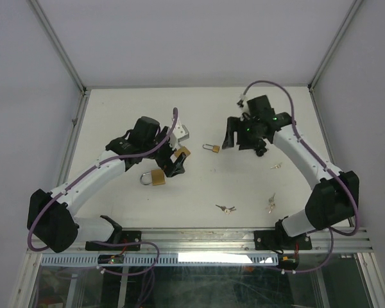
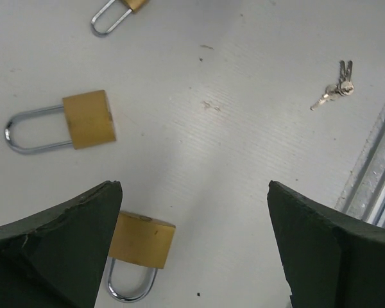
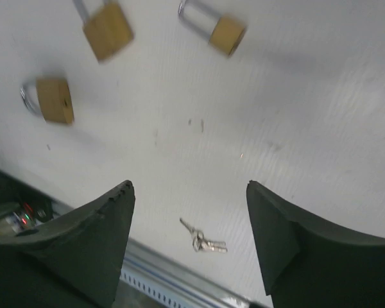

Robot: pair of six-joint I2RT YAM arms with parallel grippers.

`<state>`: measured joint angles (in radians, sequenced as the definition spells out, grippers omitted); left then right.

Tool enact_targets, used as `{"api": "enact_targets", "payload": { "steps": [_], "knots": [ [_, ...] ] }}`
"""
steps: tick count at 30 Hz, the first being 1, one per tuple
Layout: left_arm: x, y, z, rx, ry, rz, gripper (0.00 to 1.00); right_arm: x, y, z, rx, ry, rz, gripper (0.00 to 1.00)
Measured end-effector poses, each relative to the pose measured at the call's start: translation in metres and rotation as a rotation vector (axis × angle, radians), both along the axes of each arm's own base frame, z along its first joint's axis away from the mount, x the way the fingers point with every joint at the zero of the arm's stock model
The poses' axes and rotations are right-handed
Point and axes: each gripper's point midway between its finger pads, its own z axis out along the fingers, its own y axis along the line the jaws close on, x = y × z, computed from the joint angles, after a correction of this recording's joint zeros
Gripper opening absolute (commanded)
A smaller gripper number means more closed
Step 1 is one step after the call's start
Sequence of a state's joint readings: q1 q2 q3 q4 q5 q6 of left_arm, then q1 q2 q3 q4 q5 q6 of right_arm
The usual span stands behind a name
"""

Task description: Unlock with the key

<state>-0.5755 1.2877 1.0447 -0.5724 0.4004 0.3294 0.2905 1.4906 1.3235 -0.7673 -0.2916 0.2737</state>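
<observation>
– Top external first: L pincer, state?
– Released. Jaws wide, nothing gripped. It hangs over the table, left of centre. L wrist view agrees: fingers far apart, a padlock on the table seen through the gap.

– Closest thing to it?
– Brass padlock at its 1 o'clock, touching or just beside, can't tell which. Grey block at 12 is part of the pincer itself. At 8 o'clock, big padlock, flat on the table, shackle pointing to 9.

– R pincer?
– R pincer is released too and grips nothing. R wrist view shows a key bunch on the table btwn its fingers. Small padlock is near it at 8 o'clock, shackle to 9, lying flat.

– And the keys?
– All on the table, apart from both pincers. Key bunch is at 6 o'clock from the small padlock, near the front rail. Second key set is at 3 o'clock from that bunch. Third key is at 12 from the second set, beside the R forearm; too small to tell how many are on it.
</observation>
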Motion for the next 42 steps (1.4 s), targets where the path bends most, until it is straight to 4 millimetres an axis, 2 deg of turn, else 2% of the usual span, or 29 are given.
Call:
{"api": "enact_targets", "payload": {
  "steps": [3, 6, 8, 11, 13, 15, 20, 26, 34, 40, 42],
  "knots": [
    [-0.016, 0.004, -0.016, 0.014, 0.063, -0.023, 0.99, -0.064, 0.031, -0.028, -0.08, 0.126, 0.146, 0.53],
    [-0.026, 0.007, -0.029, 0.027, 0.103, -0.033, 0.99, -0.134, 0.049, -0.056, -0.193, 0.267, 0.284, 0.58],
    [-0.029, 0.009, -0.032, 0.028, 0.108, -0.036, 0.99, -0.171, 0.053, -0.069, -0.254, 0.322, 0.353, 0.59],
    [-0.035, 0.012, -0.035, 0.025, 0.107, -0.042, 0.99, -0.218, 0.049, -0.084, -0.336, 0.387, 0.429, 0.57],
    [-0.039, 0.014, -0.037, 0.026, 0.108, -0.044, 0.99, -0.234, 0.043, -0.092, -0.382, 0.414, 0.444, 0.53],
    [-0.043, 0.015, -0.04, 0.022, 0.114, -0.052, 0.99, -0.239, 0.035, -0.099, -0.427, 0.423, 0.43, 0.5],
    [-0.054, 0.014, -0.044, 0.004, 0.142, -0.08, 0.99, -0.226, 0.027, -0.106, -0.499, 0.382, 0.381, 0.46],
    [-0.062, 0.011, -0.046, -0.027, 0.157, -0.11, 0.99, -0.216, 0.036, -0.119, -0.502, 0.351, 0.401, 0.43],
    [-0.076, 0.011, -0.051, -0.052, 0.151, -0.169, 0.99, -0.216, 0.034, -0.147, -0.539, 0.37, 0.434, 0.26],
    [-0.073, 0.008, -0.048, -0.067, 0.124, -0.191, 0.99, -0.214, 0.035, -0.153, -0.537, 0.366, 0.443, 0.2],
    [-0.074, 0.007, -0.048, -0.07, 0.124, -0.198, 0.99, -0.213, 0.037, -0.154, -0.531, 0.361, 0.446, 0.12]
  ]
}}
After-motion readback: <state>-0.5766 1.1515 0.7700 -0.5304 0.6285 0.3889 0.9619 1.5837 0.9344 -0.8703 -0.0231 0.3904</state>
